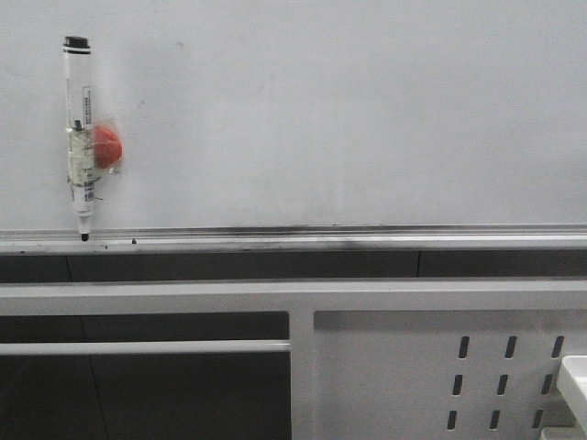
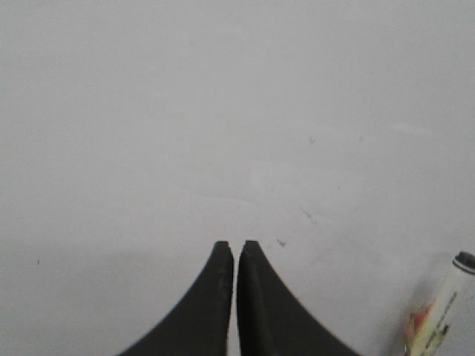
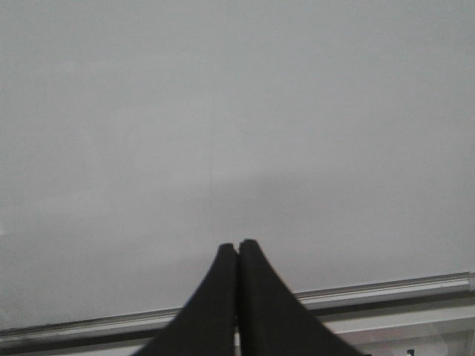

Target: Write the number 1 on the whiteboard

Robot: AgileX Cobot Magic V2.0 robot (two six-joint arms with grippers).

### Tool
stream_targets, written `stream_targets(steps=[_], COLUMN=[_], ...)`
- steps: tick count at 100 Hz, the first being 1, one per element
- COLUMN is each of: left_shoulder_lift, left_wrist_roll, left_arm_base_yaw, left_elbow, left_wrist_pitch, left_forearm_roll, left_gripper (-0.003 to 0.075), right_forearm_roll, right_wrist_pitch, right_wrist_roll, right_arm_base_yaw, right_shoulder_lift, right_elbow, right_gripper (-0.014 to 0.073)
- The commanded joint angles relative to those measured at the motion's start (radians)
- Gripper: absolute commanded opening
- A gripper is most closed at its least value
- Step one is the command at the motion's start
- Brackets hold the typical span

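Observation:
The whiteboard point(image 1: 348, 119) fills the upper part of the front view, with its silver tray edge point(image 1: 321, 240) below. No number 1 stroke shows on it in any view. A white marker with a black cap point(image 1: 81, 137) hangs upright at the board's left, tip down, beside a red round magnet point(image 1: 108, 147). Neither gripper shows in the front view. My left gripper point(image 2: 236, 245) is shut and empty, facing the board point(image 2: 223, 111); the marker point(image 2: 441, 311) shows off to its side. My right gripper point(image 3: 237, 245) is shut and empty, facing the board point(image 3: 237, 111) just above the tray edge point(image 3: 386, 291).
Below the tray run a white frame rail point(image 1: 275, 295) and a white perforated metal panel point(image 1: 440, 367) at the lower right. A white object point(image 1: 576, 385) sits at the right edge. Small dark specks point(image 2: 282, 242) mark the board near my left gripper.

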Motion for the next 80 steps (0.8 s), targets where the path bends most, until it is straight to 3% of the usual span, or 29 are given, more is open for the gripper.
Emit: stream_targets(steps=[1,18,25,31,37,42,49,80], left_shoulder_lift=[0.022,0.022,0.022,0.022,0.022,0.022,0.022,0.022], left_wrist_roll=[-0.007,-0.007,-0.007,-0.007,-0.007,-0.007,-0.007,0.066], left_arm_base_yaw=[0.002,-0.001,-0.013,-0.024,-0.034,-0.034,-0.034,-0.037], left_elbow=[-0.036,-0.036,-0.036,-0.036,-0.034,-0.025,-0.009,0.029], left_wrist_pitch=[-0.119,-0.084,-0.027,0.007,-0.008,-0.048,-0.1,-0.062], left_forearm_roll=[-0.013,0.017,0.017,0.002,-0.017,-0.037,-0.022,0.019], left_gripper=[-0.002,0.0008,0.0114,0.0257,0.0383,0.0432,0.0438,0.0423], right_forearm_roll=[0.011,0.011,0.011,0.011,0.011,0.011,0.011,0.011], right_wrist_pitch=[-0.078,-0.078,-0.068,-0.079,-0.109,-0.149,-0.193,-0.145], right_wrist_roll=[0.003,0.003,0.003,0.003,0.003,0.003,0.003,0.001], right_arm_base_yaw=[-0.002,-0.002,-0.002,-0.002,-0.002,-0.002,-0.002,-0.002], right_shoulder_lift=[0.027,0.027,0.027,0.027,0.027,0.027,0.027,0.027], right_elbow=[-0.034,-0.034,-0.032,-0.014,0.011,0.032,0.056,0.045], right_gripper=[-0.0071,-0.0071,-0.0071,-0.0071,-0.0071,-0.0071,-0.0071,-0.0071])
